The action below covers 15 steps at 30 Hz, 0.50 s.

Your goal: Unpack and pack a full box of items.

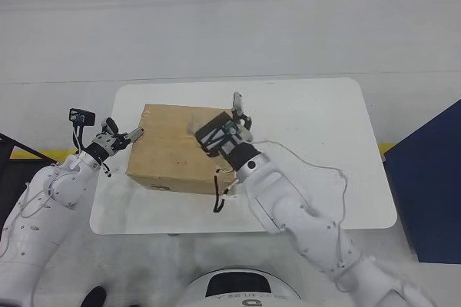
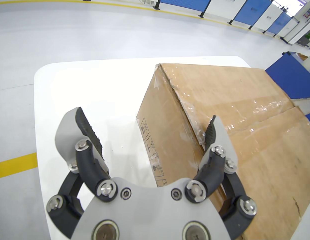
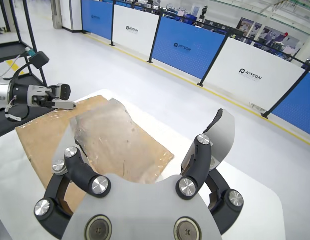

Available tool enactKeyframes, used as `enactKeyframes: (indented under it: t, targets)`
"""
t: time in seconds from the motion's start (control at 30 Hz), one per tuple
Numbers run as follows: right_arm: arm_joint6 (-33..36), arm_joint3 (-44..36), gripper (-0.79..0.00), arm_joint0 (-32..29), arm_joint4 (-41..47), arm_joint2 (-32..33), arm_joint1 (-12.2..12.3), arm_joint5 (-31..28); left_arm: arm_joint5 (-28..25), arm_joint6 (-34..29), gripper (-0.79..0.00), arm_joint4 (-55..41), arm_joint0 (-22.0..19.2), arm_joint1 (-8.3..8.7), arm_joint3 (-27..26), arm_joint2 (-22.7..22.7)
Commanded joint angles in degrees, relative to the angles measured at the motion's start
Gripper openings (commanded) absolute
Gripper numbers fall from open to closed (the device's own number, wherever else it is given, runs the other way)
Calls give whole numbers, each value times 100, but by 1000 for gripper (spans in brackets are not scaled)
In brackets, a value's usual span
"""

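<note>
The left gripper (image 1: 129, 136) hung at the left of the top view with its jaws spread wide, straddling the left edge of the cardboard box (image 1: 169, 153). In the left wrist view one finger (image 2: 216, 136) sat over the taped rim of the box top and the other (image 2: 87, 128) over bare table beside the box wall. Whether either finger touched the cardboard could not be told. The right gripper (image 1: 223, 119), near the middle of the top view, was likewise spread apart and held nothing. It was poised above the box's upper right part. The box lay closed, its flaps sealed with clear tape, on the left half of the white table (image 1: 315, 153). A blue partition (image 1: 438, 184) stood at the right edge of the top view.
</note>
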Motion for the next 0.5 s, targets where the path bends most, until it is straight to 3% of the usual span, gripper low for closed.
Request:
enactKeyframes:
  t: [0.0,0.2,0.47]
  targets:
    - [347,169,0,357,-87,-381,-150,164,0,0,0,0,0,0,0,0]
    - [1031,727,0,1349,198,-1147,-684,502,0,0,0,0,0,0,0,0]
    - [871,850,0,1823,895,-1311,-1189,1106,0,0,0,0,0,0,0,0]
